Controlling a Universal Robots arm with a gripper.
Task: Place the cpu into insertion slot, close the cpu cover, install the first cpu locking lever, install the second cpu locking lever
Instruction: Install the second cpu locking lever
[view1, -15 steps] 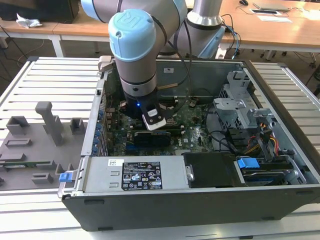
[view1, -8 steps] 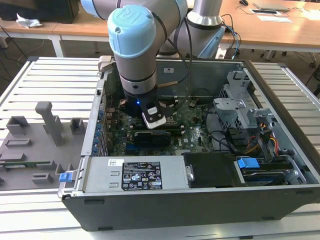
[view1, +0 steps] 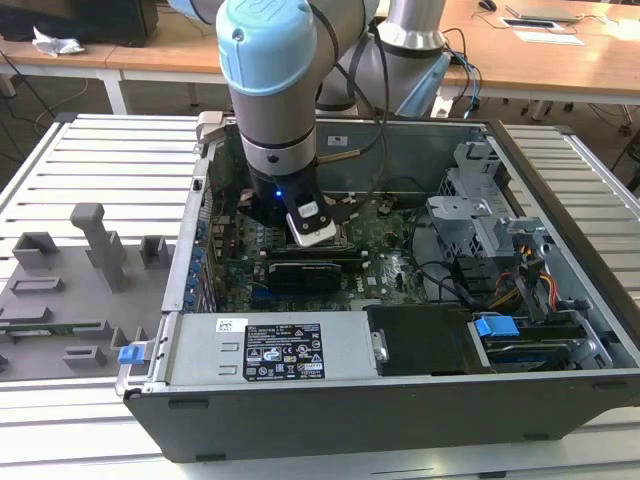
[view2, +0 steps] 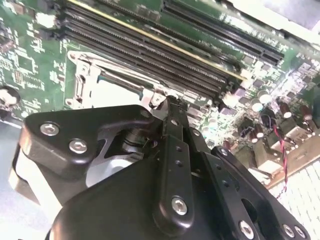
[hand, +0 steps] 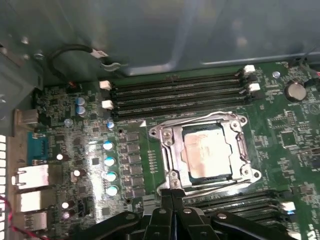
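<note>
Open desktop computer case (view1: 400, 300) lying on a slatted tabletop (view1: 100, 170), seen in the centre of the exterior view, with the robot arm (view1: 275, 90) reaching down into it from the upper centre of the frame. A grey fixture tray (view1: 60, 300) lies at the exterior view's left, outside the case.

In the first wrist view the cpu (hand: 207, 152) sits in the insertion slot (hand: 175, 150), right of centre on the green motherboard (hand: 90, 130); its pale face shows through the square window of the cpu cover (hand: 200, 122), which lies flat over the socket. A thin locking lever (hand: 215, 186) runs along the socket's lower edge; whether it is latched cannot be told. Black memory slots (hand: 175, 92) run above the socket, and a column of capacitors (hand: 109, 167) stands at its left.

The hand (hand: 172, 192) enters from the lower centre of the first wrist view, its fingers pressed together with the tips at the socket's lower-left corner, seemingly touching the lever there. In the second wrist view the hand (view2: 165, 107) fills the lower frame, tips against the cover's metal edge (view2: 82, 65).
</note>
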